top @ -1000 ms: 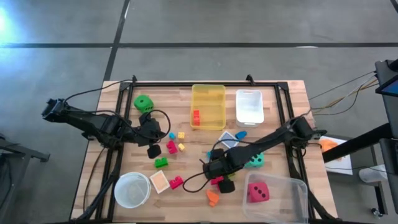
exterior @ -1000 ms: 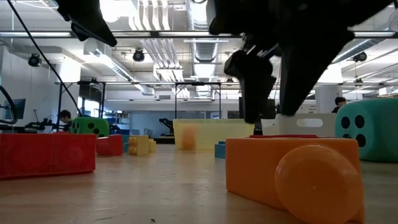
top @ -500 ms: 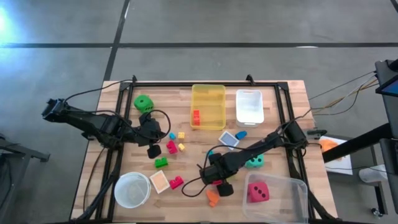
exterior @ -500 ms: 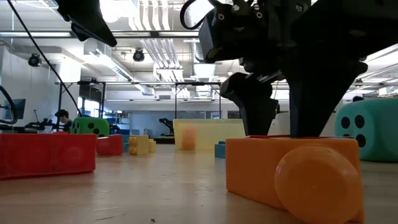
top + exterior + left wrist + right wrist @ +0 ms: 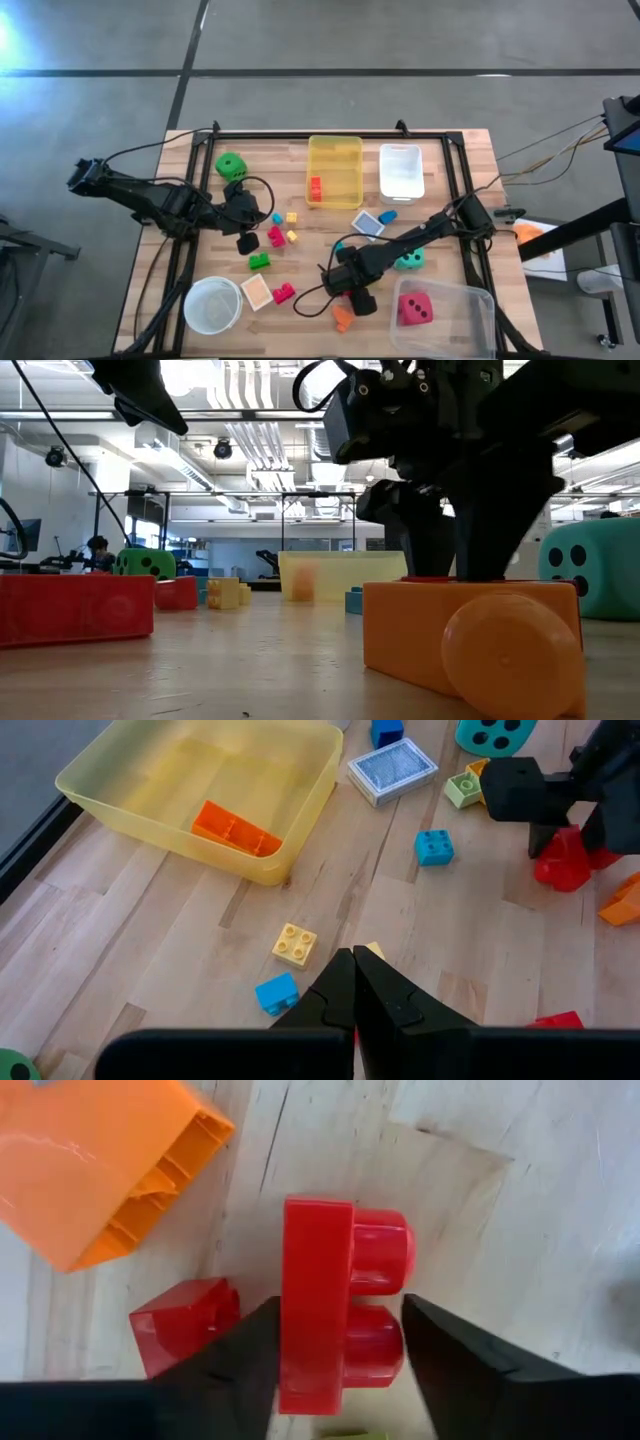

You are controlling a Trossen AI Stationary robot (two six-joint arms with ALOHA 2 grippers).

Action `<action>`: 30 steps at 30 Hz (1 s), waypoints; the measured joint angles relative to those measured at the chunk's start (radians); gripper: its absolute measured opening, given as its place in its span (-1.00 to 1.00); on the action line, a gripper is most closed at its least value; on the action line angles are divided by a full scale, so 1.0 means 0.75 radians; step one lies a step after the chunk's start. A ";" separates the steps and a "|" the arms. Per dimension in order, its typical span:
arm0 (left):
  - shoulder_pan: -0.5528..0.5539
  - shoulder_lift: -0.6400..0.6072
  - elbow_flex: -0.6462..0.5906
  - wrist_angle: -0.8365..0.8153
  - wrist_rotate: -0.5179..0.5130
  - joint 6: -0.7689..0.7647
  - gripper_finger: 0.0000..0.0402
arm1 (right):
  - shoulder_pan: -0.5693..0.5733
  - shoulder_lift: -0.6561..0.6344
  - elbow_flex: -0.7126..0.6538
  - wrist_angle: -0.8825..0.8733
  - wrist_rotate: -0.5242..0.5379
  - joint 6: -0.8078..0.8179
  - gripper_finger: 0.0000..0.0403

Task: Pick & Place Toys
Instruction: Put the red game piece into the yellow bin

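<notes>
My right gripper (image 5: 335, 1330) points down over the near middle of the table and is shut on a red two-stud block (image 5: 315, 1320); the same gripper (image 5: 348, 288) shows in the high view. A smaller red block (image 5: 185, 1325) and an orange block (image 5: 90, 1170) lie right beside it on the wood. My left gripper (image 5: 353, 985) hangs shut and empty above the table's left half, over a yellow block (image 5: 296, 944) and a blue one (image 5: 277, 992). More toys lie scattered around, among them a green die (image 5: 230, 165) and a teal die (image 5: 408, 260). My right gripper pinches the red block between its two fingers, one on the flat underside (image 5: 283, 1350), the other on a stud (image 5: 390, 1345). The fingers come from above, pointing down. The block lies on its side on the table.
At the far edge stand a yellow bin (image 5: 335, 150) with an orange-red block in it and a white bin (image 5: 401, 170). A clear bin (image 5: 460, 300) at the near right holds a pink-red die (image 5: 414, 308). A white bowl (image 5: 212, 305) sits near left.
My right gripper has sunk toward the table around the red block, and its fingers have drawn in against the block's sides. The block has stayed where it lay.
</notes>
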 joint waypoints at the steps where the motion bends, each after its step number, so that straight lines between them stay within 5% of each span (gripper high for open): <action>1: 0.000 0.000 0.000 0.000 0.000 0.000 -1.00 | 0.000 -0.002 0.001 0.001 0.000 -0.010 -0.24; 9: 0.000 0.000 0.000 0.000 0.000 0.000 -1.00 | -0.002 -0.002 0.002 -0.007 -0.012 -0.072 -0.90; 30: 0.000 0.001 0.000 0.000 0.000 0.000 -1.00 | 0.000 -0.051 0.009 -0.043 0.005 -0.055 -0.93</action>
